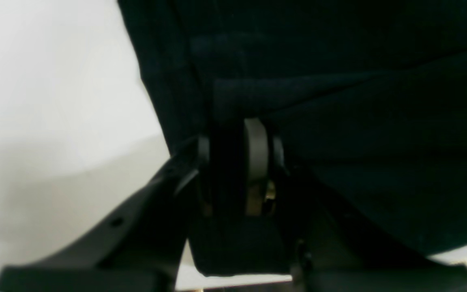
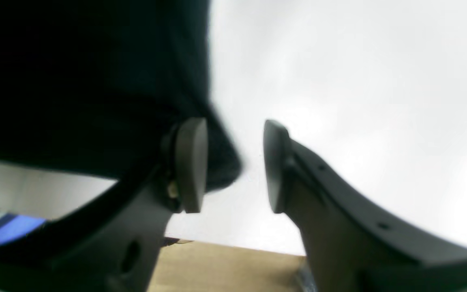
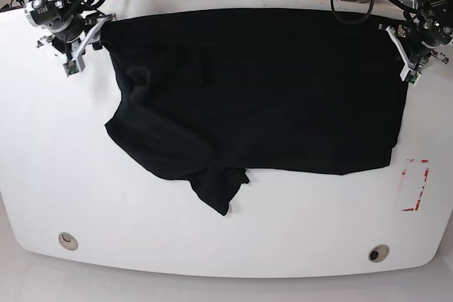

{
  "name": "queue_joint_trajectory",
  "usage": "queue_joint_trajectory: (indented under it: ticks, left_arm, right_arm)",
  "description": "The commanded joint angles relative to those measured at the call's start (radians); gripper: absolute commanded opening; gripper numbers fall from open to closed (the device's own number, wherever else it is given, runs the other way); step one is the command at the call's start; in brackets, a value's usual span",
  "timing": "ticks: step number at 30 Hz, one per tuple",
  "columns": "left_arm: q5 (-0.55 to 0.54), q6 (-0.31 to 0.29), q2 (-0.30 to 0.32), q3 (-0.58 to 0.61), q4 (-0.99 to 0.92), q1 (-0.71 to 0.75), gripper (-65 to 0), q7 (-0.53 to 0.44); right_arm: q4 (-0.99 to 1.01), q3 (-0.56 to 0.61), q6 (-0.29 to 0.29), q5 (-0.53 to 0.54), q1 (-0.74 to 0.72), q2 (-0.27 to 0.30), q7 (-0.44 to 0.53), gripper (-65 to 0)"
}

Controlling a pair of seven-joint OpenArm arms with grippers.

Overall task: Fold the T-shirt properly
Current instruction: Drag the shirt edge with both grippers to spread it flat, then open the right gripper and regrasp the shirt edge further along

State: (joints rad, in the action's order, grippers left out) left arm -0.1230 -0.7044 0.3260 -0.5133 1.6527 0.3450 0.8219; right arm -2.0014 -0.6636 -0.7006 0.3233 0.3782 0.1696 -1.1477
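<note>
The T-shirt (image 3: 262, 90) is lying spread across the far half of the white bench (image 3: 212, 245), its near-left part rumpled, with a bunched flap trailing toward the near edge. The left hand (image 1: 239, 162) is pinching a fold of the cloth at the shirt's edge. The right hand (image 2: 235, 166) is standing with jaws apart and nothing between them, the cloth just beside one pad. The shirt is looking light, limp and easily dragged; seams and corners should be offering the firmest hold, and both ends probably need lifting together.
</note>
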Motion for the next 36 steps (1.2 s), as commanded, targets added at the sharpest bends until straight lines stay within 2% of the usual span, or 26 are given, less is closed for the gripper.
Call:
queue_joint_trajectory:
  ticks: [1,3,5,8,9,15,18,23,29,34,36]
  left_arm:
    - [0.009,0.006,0.015,-0.008,0.034,-0.005,-55.6,0.000]
    - [0.009,0.006,0.015,-0.008,0.051,-0.007,-55.6,0.000]
    - [0.009,0.006,0.015,-0.008,0.070,-0.007,-55.6,0.000]
    - [0.009,0.006,0.015,-0.006,0.102,-0.007,-55.4,0.000]
    - [0.009,0.006,0.015,-0.006,0.111,-0.008,-55.4,0.001]
    - [0.009,0.006,0.015,-0.006,0.145,-0.053,-54.9,0.058]
    - [0.009,0.006,0.014,-0.008,0.146,-0.088,-51.4,0.096]
    - [0.013,0.006,0.014,-0.008,0.149,-0.105,-45.7,0.103]
    - [0.013,0.006,0.014,-0.008,0.149,-0.123,-45.3,0.103]
    - [0.013,0.006,0.014,-0.008,0.149,-0.126,-45.3,0.103]
    - [0.013,0.006,0.014,-0.008,0.148,-0.126,-45.3,0.103]
  right_arm:
    - [-0.014,-0.034,0.002,0.060,-0.029,0.017,-0.021,-32.0]
    - [-0.015,-0.043,0.002,0.129,-0.045,0.015,-0.054,-21.2]
    - [-0.015,-0.043,0.002,0.202,-0.054,0.020,-0.074,-13.3]
    - [-0.015,-0.045,0.002,0.290,-0.080,0.021,-0.105,-4.8]
    - [-0.015,-0.045,0.002,0.308,-0.084,0.021,-0.116,-4.0]
    - [-0.015,-0.018,0.002,0.369,-0.138,-0.009,-0.179,-3.8]
    - [-0.015,0.037,0.002,0.366,-0.163,-0.028,-0.180,-3.8]
    - [-0.015,0.097,0.002,0.369,-0.183,-0.049,-0.182,-3.8]
    - [0.008,0.176,0.002,0.365,-0.199,-0.069,-0.176,-3.8]
    - [0.012,0.196,0.002,0.282,-0.216,-0.071,-0.150,-4.0]
    - [0.012,0.218,0.002,0.254,-0.219,-0.071,-0.140,-5.9]
